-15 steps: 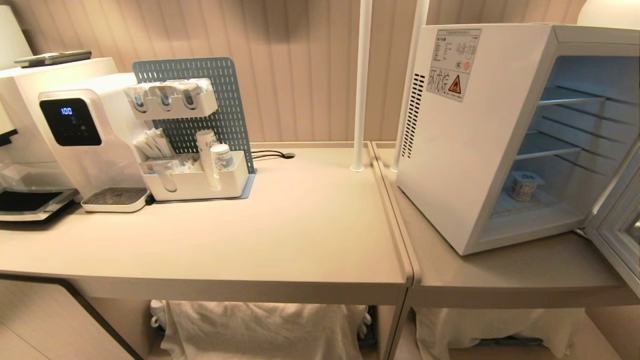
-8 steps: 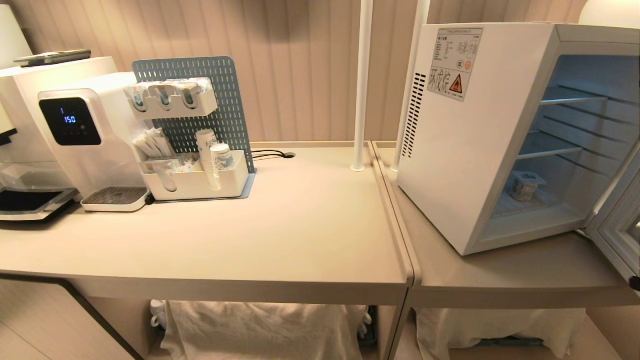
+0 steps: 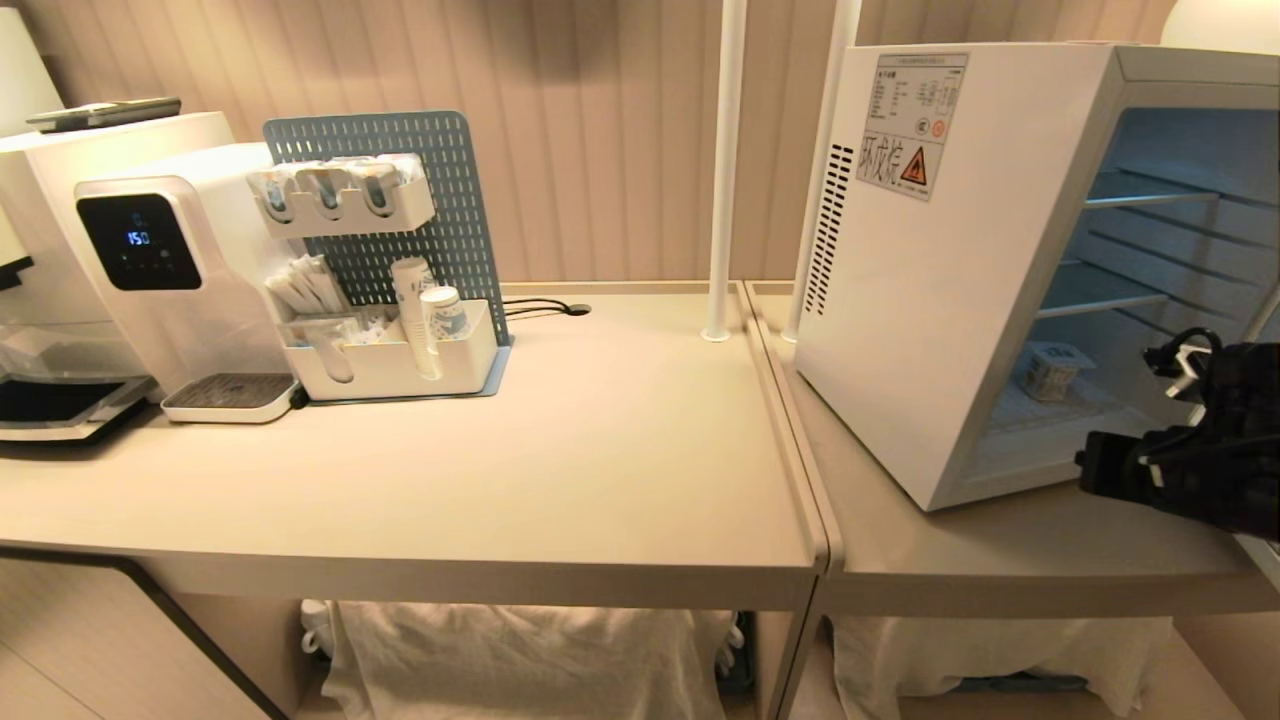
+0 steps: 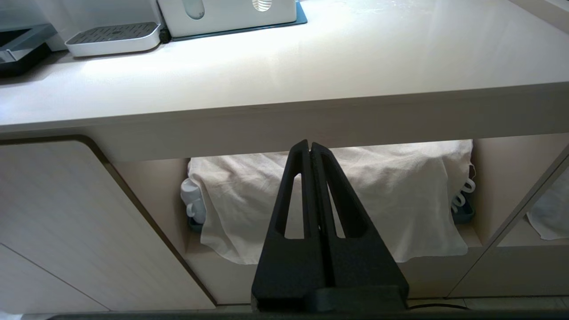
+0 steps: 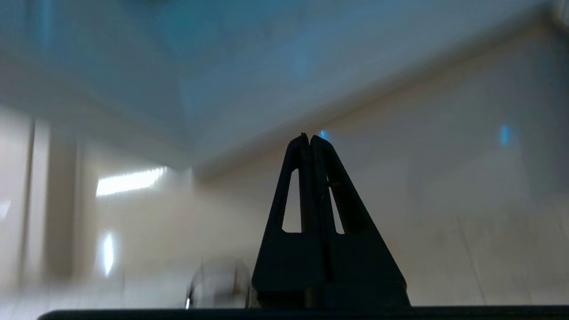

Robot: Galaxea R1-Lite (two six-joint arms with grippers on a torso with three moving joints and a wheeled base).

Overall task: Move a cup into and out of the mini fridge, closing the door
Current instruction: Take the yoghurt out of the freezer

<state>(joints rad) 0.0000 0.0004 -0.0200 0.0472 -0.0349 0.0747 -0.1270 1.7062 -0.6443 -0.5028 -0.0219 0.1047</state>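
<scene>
The white mini fridge stands on the right counter with its pale blue inside showing. The small white cup sits on its bottom shelf. The door hangs open at the far right; only a strip of its frame shows behind my right arm. My right gripper is shut and empty, low in front of the fridge opening, to the right of the cup and nearer to me. In the right wrist view the shut right gripper points at a blurred pale blue surface. My left gripper is shut and empty, parked below the counter's front edge.
A white water dispenser and a blue pegboard organiser holding paper cups stand at the back left. Two white poles rise beside the fridge. A seam splits the two counters. White cloth covers the shelf underneath.
My right arm has swung down into the head view from the right and now sits before the open fridge, covering most of the door. The cup has not moved.
</scene>
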